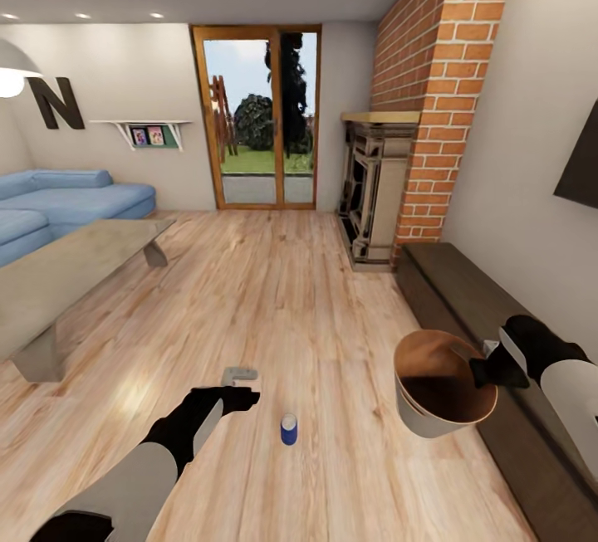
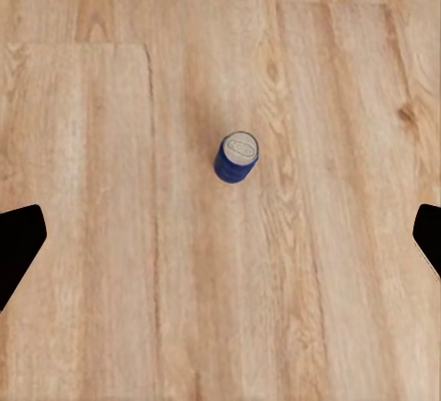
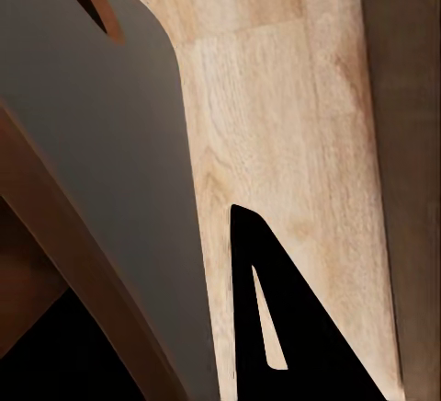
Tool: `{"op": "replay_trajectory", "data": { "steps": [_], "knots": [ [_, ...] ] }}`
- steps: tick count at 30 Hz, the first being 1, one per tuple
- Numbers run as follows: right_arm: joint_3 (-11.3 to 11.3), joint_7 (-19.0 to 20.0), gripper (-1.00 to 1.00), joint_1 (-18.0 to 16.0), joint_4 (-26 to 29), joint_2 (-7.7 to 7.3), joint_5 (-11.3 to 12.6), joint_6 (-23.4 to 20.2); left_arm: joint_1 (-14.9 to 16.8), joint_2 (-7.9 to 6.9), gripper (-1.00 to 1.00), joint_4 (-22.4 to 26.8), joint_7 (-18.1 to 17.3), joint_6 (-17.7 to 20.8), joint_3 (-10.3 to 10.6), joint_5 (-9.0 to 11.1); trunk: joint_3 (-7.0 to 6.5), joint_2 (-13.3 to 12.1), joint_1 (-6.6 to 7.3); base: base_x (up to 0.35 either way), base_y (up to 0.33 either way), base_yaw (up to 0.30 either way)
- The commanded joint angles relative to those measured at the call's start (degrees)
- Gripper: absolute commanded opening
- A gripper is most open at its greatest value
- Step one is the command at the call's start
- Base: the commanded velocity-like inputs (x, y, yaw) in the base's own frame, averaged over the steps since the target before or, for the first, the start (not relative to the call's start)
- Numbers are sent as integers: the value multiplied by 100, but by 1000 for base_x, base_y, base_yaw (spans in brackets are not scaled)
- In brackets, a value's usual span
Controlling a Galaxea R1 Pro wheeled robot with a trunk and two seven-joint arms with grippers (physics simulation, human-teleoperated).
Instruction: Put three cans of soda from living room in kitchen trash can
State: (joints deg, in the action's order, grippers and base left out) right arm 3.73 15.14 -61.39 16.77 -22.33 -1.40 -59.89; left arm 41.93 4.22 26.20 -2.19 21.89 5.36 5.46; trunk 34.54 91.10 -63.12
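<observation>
With my right gripper [image 1: 490,369] clamped on the bin [image 1: 432,422] rim and my left gripper [image 1: 242,397] spread empty, I should descend squarely over the upright blue can [image 1: 288,428] at four o'clock.

Head cam sits high, facing forward and down across the wood floor [image 1: 274,293] toward the glass doors [image 1: 257,114]. My left wrist cam looks straight down at the same floor from well above; both catch the blue can [image 1: 288,428] [image 2: 237,157] standing upright. My right wrist cam is jammed close against the bucket's [image 1: 436,384] grey wall [image 3: 101,143], floor strip beside it.
</observation>
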Motion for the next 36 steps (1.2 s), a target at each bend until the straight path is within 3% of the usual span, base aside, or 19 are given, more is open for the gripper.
{"op": "replay_trajectory", "data": {
  "steps": [1,17,36],
  "knots": [
    [18,12,-100,-4,2,-3,125,-11,0,0,100,0,0,-1,0,0,-1,0,0,296,-168,0],
    [134,10,-100,4,0,16,123,-11,0,0,100,-10,0,7,0,8,-1,0,0,273,-80,0],
    [135,7,-100,4,-50,15,122,-11,113,93,100,-56,29,703,-7,32,-1,0,0,131,0,0]
  ]
}}
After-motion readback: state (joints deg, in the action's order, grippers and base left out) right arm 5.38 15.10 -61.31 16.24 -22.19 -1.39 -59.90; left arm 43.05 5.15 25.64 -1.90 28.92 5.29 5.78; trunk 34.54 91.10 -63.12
